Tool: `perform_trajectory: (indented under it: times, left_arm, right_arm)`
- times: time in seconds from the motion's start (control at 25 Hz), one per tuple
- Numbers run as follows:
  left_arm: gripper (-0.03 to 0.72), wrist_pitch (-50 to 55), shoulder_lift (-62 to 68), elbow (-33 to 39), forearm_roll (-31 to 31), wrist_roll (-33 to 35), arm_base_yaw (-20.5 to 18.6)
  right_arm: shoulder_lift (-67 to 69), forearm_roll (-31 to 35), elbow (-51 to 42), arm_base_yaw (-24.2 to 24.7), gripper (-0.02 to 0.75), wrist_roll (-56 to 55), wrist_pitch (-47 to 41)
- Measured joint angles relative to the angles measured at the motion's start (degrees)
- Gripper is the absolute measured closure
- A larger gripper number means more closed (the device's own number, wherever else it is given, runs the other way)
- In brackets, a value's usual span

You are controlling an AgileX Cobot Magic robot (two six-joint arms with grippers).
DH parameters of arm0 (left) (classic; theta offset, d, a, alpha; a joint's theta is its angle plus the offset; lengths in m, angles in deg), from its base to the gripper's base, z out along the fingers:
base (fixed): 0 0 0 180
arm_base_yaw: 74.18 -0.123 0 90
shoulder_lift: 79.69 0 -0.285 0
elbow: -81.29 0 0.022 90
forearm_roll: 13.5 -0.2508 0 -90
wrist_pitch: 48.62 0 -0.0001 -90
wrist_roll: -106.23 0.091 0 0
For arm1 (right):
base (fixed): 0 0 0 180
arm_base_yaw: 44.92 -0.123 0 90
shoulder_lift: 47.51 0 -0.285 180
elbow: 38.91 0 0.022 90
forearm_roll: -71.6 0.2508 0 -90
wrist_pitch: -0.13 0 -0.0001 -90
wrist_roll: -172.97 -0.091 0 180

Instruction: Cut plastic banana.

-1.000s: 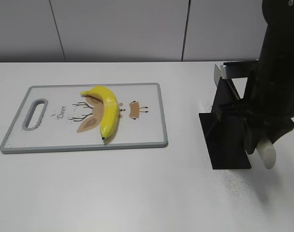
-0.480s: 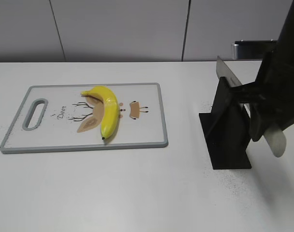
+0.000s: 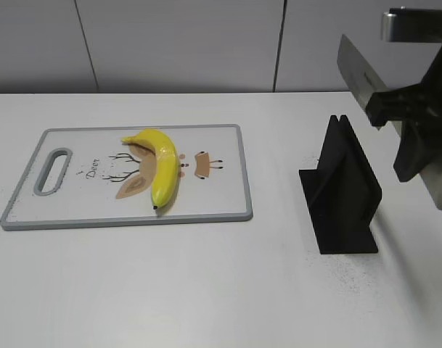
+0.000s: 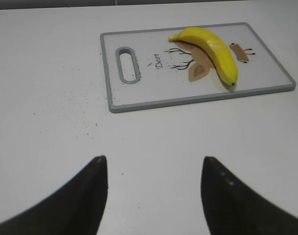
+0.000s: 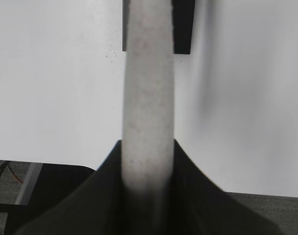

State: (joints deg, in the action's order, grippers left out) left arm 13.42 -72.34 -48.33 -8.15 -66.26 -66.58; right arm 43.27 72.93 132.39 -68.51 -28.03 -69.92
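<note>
A yellow plastic banana [image 3: 162,170] lies on a white cutting board with a grey rim [image 3: 213,197] on the left of the table. Both show in the left wrist view too, the banana [image 4: 212,49] on the board [image 4: 266,81]. My right gripper [image 3: 416,138] is shut on the pale handle [image 3: 440,187] of a knife and holds it in the air above the black knife stand [image 3: 344,196], blade [image 3: 358,72] pointing up and left. The right wrist view shows the handle [image 5: 148,98] between the shut jaws [image 5: 148,144]. My left gripper [image 4: 153,159] is open and empty over bare table, short of the board.
The black knife stand also shows at the top of the right wrist view [image 5: 183,29]. The board has a handle slot [image 3: 52,170] at its left end. White table surrounds the board, and a grey wall stands behind.
My right gripper has lifted the knife up and to the right, out of the black stand. The banana and board have not moved.
</note>
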Motion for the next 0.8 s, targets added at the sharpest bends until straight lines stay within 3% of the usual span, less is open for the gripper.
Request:
perform_trajectory:
  times: [0.16, 0.36, 0.6, 0.8]
  left_arm:
    - [0.099, -0.1, 0.0, 0.0, 0.0, 0.8, 0.0]
    - [0.099, -0.9, 3.4, -2.3, 0.0, 4.0, 0.0]
    - [0.099, -5.1, 16.2, -5.3, 0.0, 8.1, 0.0]
    - [0.099, -7.9, 28.0, -9.8, 0.4, 14.6, 0.0]
  right_arm:
    - [-0.6, -0.7, 3.1, 0.0, 0.576, 2.5, -0.1]
    - [-0.4, -0.7, 8.7, 0.0, 0.576, 13.5, -0.2]
    - [3.4, -2.5, 14.4, -0.1, 0.576, 34.6, -0.2]
    - [9.5, -7.2, 20.0, -0.1, 0.576, 42.9, -0.3]
